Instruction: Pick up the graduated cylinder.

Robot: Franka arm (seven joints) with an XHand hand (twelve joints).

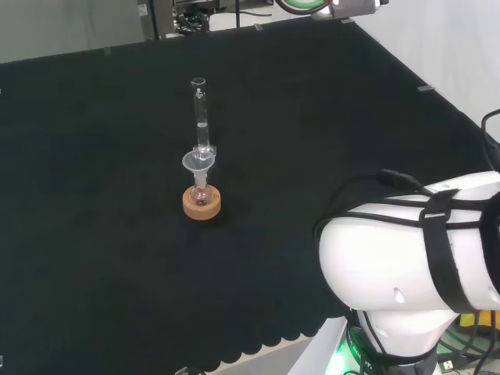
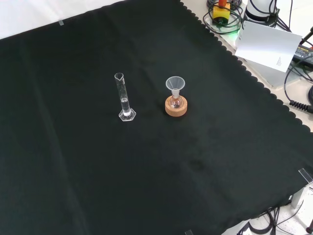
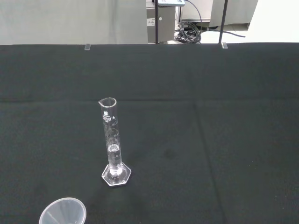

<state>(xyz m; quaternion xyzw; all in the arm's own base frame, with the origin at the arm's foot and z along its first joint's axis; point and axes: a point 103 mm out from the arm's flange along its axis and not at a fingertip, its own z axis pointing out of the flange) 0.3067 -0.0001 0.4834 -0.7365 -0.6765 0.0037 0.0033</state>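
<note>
We judge the task not yet begun: the graduated cylinder (image 2: 124, 100) stands upright and untouched near the middle of the black cloth (image 2: 73, 171), well clear of every edge. We cannot tell the fingers' state. Count: one cylinder, one funnel (image 2: 175, 84) in one small flask (image 2: 175, 102), one cork ring (image 2: 176, 107) under it.

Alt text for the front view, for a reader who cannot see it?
A tall clear glass graduated cylinder stands upright on black cloth, apart from a small flask with a clear plastic funnel in it, on a cork ring stand to its right.
</note>
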